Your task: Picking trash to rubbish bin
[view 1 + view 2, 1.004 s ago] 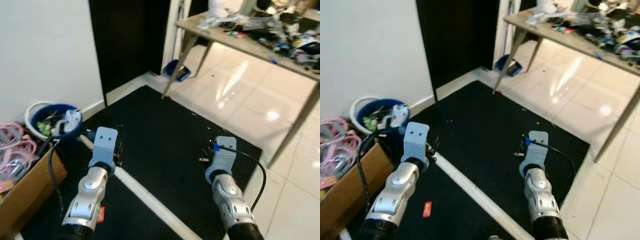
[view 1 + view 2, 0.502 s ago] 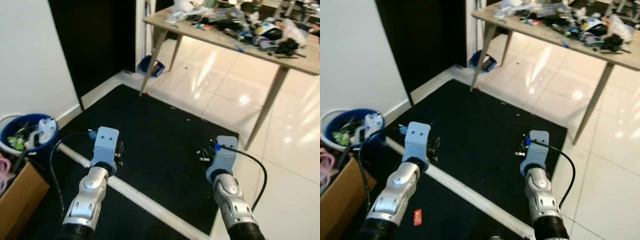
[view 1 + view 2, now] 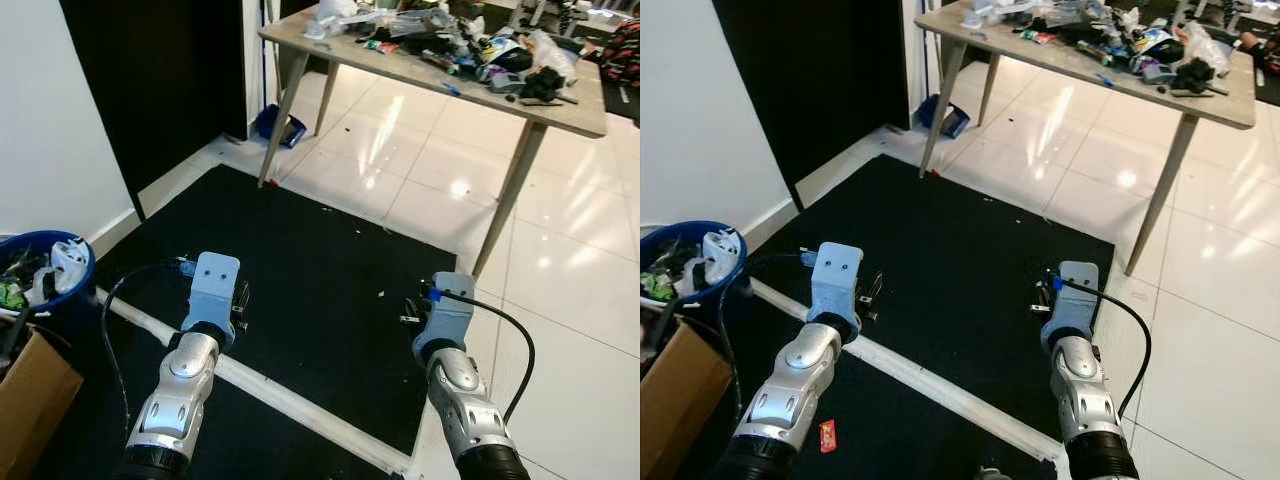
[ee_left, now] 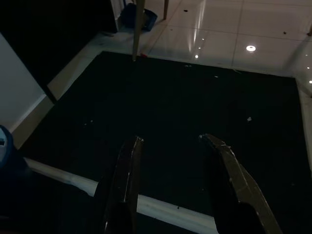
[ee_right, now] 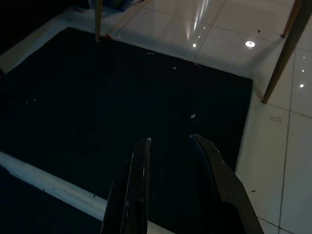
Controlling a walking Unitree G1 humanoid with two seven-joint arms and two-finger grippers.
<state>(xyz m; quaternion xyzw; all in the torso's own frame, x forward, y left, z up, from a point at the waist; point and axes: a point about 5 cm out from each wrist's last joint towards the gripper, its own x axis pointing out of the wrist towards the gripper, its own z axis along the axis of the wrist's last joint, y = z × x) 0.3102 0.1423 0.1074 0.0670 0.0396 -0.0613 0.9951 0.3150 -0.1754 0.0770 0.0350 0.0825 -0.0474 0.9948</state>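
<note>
A blue rubbish bin [image 3: 685, 262] with trash in it stands at the far left beside the white wall. A small red wrapper [image 3: 826, 434] lies on the black mat [image 3: 320, 260] near my left arm. A tiny white scrap [image 5: 193, 116] rests on the mat ahead of my right gripper. My left gripper [image 4: 170, 141] hangs open over the mat with nothing between its fingers. My right gripper [image 5: 170, 140] is also open and empty, near the mat's right edge.
A wooden table [image 3: 420, 70] piled with clutter stands ahead on glossy white tiles. A blue object [image 3: 272, 125] lies by its far leg. A cardboard box [image 3: 25, 400] sits at lower left. A white strip [image 3: 270, 385] crosses the mat.
The whole view has swung to the right: the bin has slid to the left edge and more of the table and tiles shows. Both arms have swung along with the view.
</note>
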